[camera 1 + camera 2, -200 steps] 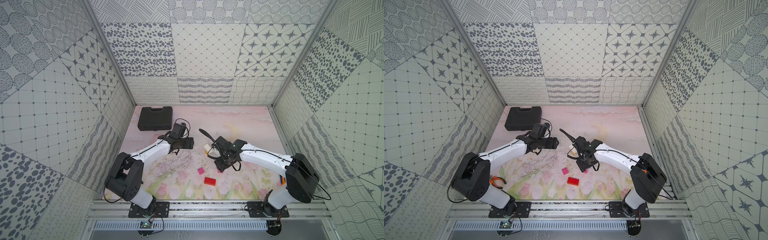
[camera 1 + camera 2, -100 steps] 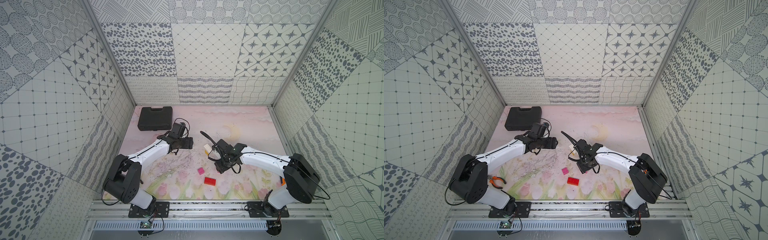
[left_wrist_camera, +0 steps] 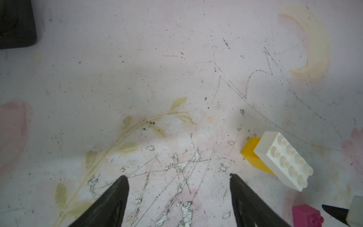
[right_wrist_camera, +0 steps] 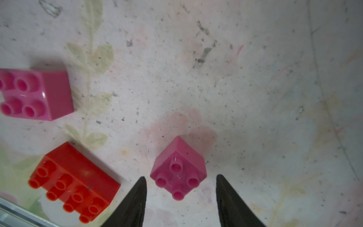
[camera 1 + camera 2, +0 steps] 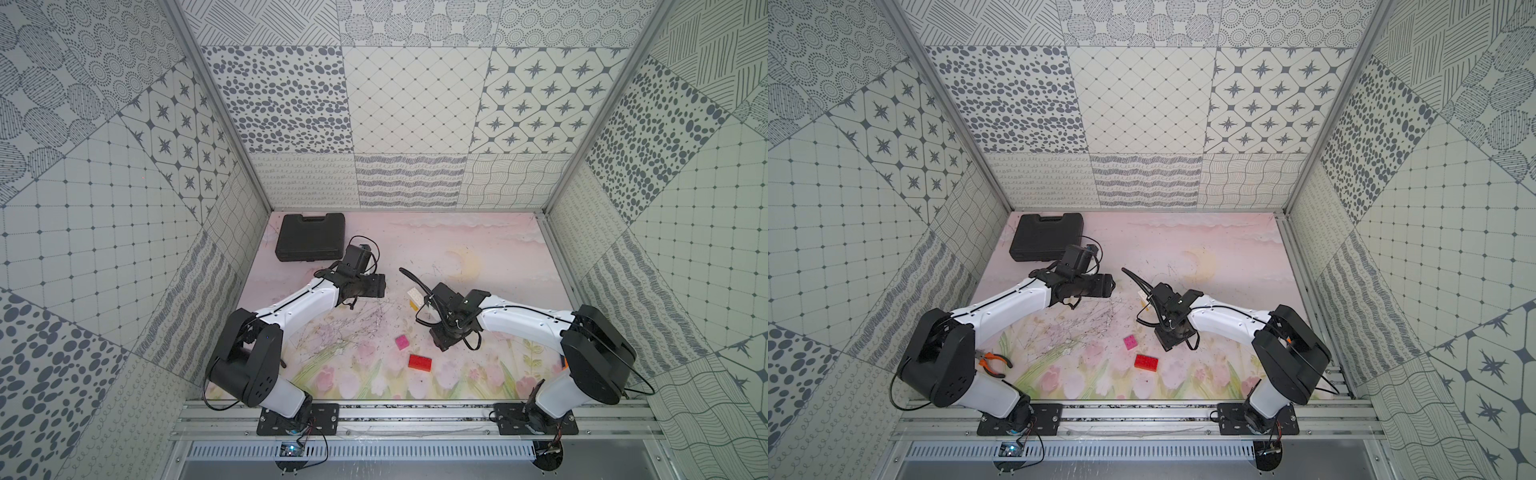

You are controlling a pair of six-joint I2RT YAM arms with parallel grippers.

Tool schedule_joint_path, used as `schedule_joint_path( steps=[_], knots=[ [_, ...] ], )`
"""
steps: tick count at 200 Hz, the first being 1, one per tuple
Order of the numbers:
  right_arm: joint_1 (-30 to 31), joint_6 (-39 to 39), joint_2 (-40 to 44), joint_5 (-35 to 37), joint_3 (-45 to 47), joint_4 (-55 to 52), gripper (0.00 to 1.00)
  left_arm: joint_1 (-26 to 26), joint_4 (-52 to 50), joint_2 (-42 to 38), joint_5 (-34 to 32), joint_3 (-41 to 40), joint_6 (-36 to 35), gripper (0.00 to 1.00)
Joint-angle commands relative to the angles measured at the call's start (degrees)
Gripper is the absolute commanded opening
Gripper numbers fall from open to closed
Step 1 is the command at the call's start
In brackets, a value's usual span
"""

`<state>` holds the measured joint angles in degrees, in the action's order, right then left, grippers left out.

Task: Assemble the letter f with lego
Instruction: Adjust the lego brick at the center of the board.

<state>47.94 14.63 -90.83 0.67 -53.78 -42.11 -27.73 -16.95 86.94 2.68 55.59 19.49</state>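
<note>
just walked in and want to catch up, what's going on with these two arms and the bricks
Two robot arms are building a lego F. The right pincer straddles a pink square brick, jaws either side but not touching it. The left pincer hangs open over the table, beside a white brick stacked on a yellow brick. A red brick and a second pink brick lie loose.

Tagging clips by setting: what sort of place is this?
Likely a purpose-built robot test booth: patterned panel walls box in a floral printed mat, and the left arm and right arm are mounted on an aluminium rail along its front.
</note>
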Motion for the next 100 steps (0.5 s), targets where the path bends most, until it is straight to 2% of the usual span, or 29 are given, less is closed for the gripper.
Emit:
schedule_joint_path(
  steps=[1, 28, 100],
  knots=[
    [0.41, 0.34, -1.15, 1.09, 0.32, 1.53, 0.58, 0.03, -0.99, -0.01, 0.08, 0.51, -0.46, 0.81],
    [0.4, 0.34, -1.89, 2.15, -0.13, 2.05, 0.57, 0.04, -1.1, -0.32, -0.27, 0.33, -0.5, 0.81],
    [0.4, 1.59, -3.42, 2.72, -1.51, 4.24, 0.43, 0.05, -1.15, -0.45, -0.31, -0.11, -0.41, 0.8]
  ],
)
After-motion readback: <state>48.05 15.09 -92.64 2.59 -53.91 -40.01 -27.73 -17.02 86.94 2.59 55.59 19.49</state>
